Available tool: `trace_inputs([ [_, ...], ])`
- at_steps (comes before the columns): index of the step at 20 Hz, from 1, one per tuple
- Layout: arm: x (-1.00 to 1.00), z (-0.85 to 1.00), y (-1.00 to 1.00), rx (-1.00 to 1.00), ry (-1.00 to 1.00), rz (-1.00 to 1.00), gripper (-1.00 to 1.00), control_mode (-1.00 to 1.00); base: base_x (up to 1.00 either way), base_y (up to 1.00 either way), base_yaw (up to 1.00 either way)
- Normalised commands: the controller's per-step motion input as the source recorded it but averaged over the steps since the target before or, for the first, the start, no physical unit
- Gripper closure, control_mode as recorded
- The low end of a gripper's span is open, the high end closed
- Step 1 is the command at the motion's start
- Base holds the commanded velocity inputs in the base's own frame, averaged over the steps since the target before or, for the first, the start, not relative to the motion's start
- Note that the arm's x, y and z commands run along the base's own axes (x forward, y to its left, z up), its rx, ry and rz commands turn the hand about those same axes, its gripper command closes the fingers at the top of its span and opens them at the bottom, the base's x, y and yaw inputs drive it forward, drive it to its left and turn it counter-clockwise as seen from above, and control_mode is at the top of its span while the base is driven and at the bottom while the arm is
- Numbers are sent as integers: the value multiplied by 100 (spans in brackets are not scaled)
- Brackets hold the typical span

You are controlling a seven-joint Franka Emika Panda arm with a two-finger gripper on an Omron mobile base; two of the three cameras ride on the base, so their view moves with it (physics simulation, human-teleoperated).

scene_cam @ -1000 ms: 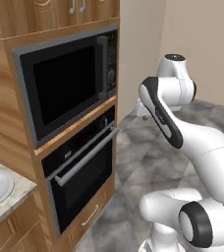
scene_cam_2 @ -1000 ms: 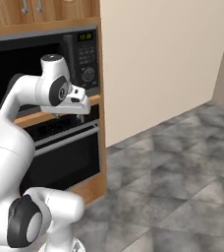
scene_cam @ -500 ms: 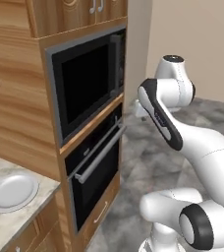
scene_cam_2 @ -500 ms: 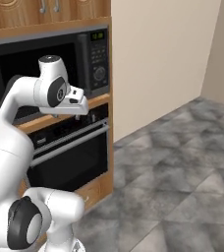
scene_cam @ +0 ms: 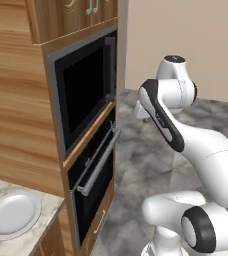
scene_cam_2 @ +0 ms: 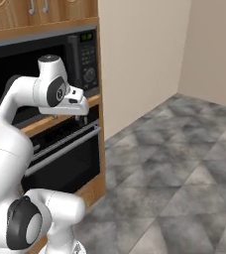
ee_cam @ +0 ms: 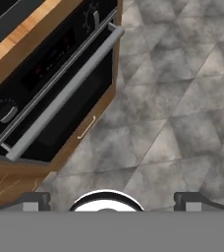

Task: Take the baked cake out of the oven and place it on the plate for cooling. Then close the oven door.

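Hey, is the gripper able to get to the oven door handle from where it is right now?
No: the open gripper hangs over the floor, well away from the handle, with nothing between them, and the oven door looks shut.

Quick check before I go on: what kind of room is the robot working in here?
A home kitchen, by the look of it. A black oven with a silver bar handle sits in a tall wood cabinet under a microwave, and a plate rests on a stone counter beside it.

A home kitchen: a built-in oven [scene_cam: 93, 170] set in wood cabinetry [scene_cam: 21, 125], stone counter [scene_cam: 16, 197], tiled floor [scene_cam_2: 184, 163].
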Motion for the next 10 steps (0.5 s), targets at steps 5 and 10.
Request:
trace_inputs([
  [5,0,0,0,0,0,0,-100,100,9,27,-29],
  [10,0,0,0,0,0,0,-100,100,0,55,-27],
])
